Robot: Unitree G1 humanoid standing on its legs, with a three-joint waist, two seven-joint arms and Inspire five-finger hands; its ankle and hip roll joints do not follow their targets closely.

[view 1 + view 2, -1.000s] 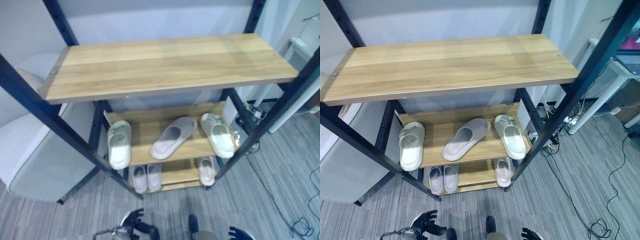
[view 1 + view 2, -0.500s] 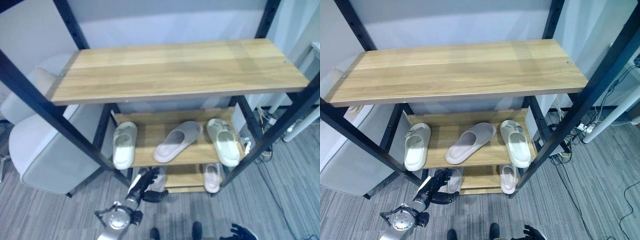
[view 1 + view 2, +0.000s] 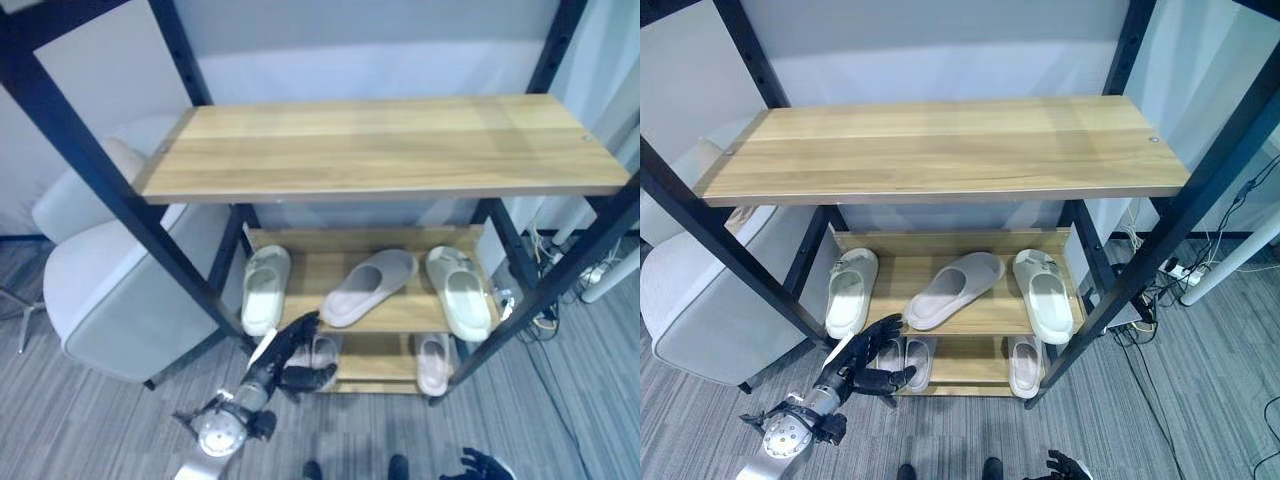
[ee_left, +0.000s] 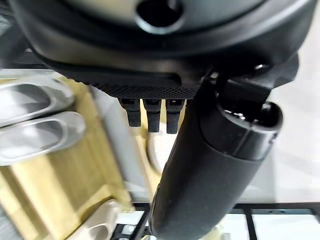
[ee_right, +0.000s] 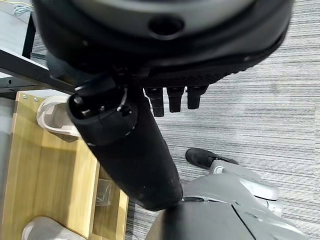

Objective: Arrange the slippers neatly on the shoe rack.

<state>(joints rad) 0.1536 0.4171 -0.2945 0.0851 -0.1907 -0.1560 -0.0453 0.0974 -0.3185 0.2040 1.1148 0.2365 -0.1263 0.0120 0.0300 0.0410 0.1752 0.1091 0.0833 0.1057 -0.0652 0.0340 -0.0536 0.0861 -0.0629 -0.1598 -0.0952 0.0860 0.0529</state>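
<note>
The shoe rack [image 3: 380, 150] has three wooden shelves. On the middle shelf [image 3: 312, 272] a white slipper [image 3: 264, 290] lies at the left, a grey slipper [image 3: 368, 288] lies askew in the centre, and another white slipper [image 3: 459, 292] is at the right. The bottom shelf [image 3: 375, 355] holds a small pale pair [image 3: 318, 350] at the left and a single slipper [image 3: 433, 362] at the right. My left hand [image 3: 290, 355] is open with its fingers spread, just in front of that pair and holding nothing. My right hand [image 3: 480, 466] hangs open low over the floor.
A white padded chair [image 3: 110, 280] stands close against the rack's left side. Cables and a power strip [image 3: 1170, 270] lie on the grey carpet to the right, beside a white table leg [image 3: 1240, 250]. The rack's black posts [image 3: 110, 190] frame the front.
The camera has shifted, sliding the rack rightward and lower in view. My left hand rose from the lower edge to the front of the bottom shelf. The slippers have not moved.
</note>
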